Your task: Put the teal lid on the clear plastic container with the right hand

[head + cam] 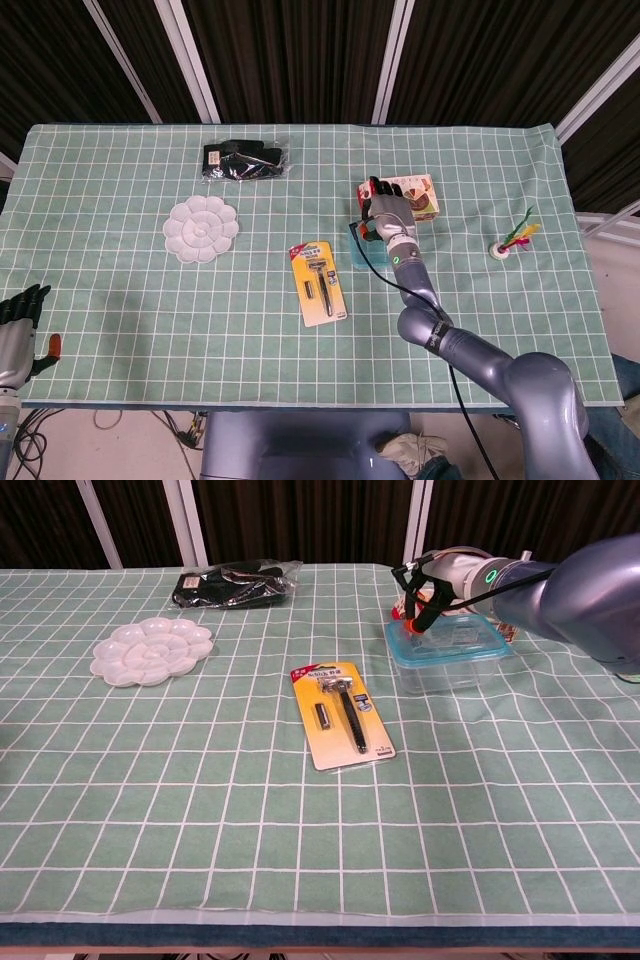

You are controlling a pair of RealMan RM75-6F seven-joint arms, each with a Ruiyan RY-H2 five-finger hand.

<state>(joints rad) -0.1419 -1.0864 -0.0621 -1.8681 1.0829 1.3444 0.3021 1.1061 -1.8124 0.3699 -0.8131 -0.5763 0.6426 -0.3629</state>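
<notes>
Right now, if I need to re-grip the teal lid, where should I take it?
Probably the far-left corner of the teal lid, coming from above: that rim overhangs the clear plastic container, and the right hand already sits over it.
</notes>
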